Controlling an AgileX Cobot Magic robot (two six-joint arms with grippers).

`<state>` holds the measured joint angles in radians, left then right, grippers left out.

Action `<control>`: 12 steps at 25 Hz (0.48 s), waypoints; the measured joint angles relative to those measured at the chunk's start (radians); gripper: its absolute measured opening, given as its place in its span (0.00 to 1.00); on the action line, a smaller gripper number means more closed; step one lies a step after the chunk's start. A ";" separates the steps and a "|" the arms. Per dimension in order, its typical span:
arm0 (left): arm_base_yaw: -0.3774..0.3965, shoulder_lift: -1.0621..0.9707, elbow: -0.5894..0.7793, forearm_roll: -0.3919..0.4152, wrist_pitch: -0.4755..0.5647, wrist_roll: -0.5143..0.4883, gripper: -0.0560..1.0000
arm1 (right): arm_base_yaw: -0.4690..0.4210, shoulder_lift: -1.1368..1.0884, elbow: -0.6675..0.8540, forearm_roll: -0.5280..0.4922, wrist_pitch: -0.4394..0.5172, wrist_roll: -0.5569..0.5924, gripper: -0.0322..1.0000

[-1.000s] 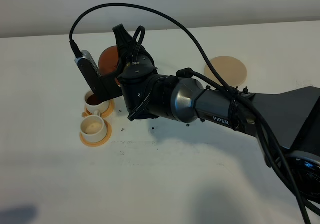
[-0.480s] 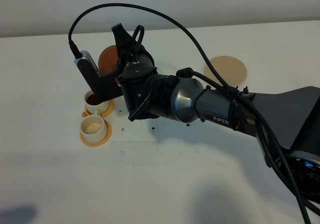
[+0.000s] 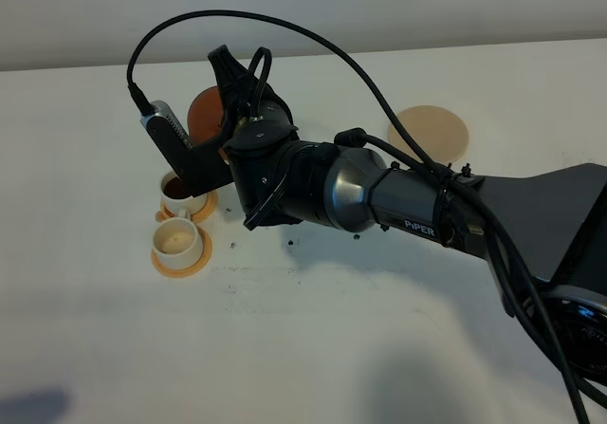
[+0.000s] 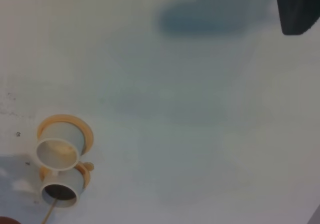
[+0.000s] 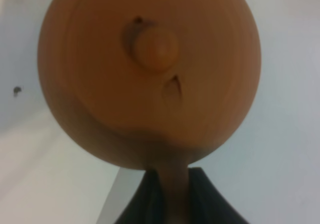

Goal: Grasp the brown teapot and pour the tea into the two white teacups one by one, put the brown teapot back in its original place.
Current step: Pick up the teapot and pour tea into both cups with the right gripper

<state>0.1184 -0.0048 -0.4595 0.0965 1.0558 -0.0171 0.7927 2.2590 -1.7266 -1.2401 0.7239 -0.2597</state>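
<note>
The brown teapot [image 3: 203,111] hangs tilted in the air above and just behind the far white teacup [image 3: 176,194], which holds dark tea. The near white teacup [image 3: 177,241] looks cream inside. My right gripper [image 3: 226,101] reaches across to the left and is shut on the teapot's handle. The right wrist view shows the lid and knob [image 5: 155,46], with the handle between the dark fingers [image 5: 200,199]. The left wrist view shows both cups, the pale one [image 4: 59,147] and the dark-filled one [image 4: 60,190]. The beige coaster [image 3: 429,132] lies bare at the back right. My left gripper is out of view.
Each cup stands on a small orange saucer [image 3: 180,265]. Small dark specks [image 3: 233,246] dot the white table beside the cups. The right arm and its black cable [image 3: 379,92] span the middle of the table.
My right gripper and the teapot are still in the same place. The cups have not moved.
</note>
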 joint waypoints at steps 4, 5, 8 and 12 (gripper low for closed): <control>0.000 0.000 0.000 0.000 0.000 0.001 0.31 | 0.000 0.000 0.000 -0.008 -0.004 -0.001 0.12; 0.000 0.000 0.000 0.000 0.000 0.001 0.31 | 0.000 0.000 0.000 -0.011 -0.004 -0.001 0.12; 0.000 0.000 0.000 0.000 0.000 0.001 0.31 | 0.000 0.000 0.000 -0.013 -0.007 -0.001 0.12; 0.000 0.000 0.000 0.000 0.000 0.001 0.31 | 0.000 0.000 0.000 0.004 -0.008 0.007 0.12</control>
<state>0.1184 -0.0048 -0.4595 0.0965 1.0558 -0.0162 0.7927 2.2590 -1.7266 -1.2362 0.7156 -0.2531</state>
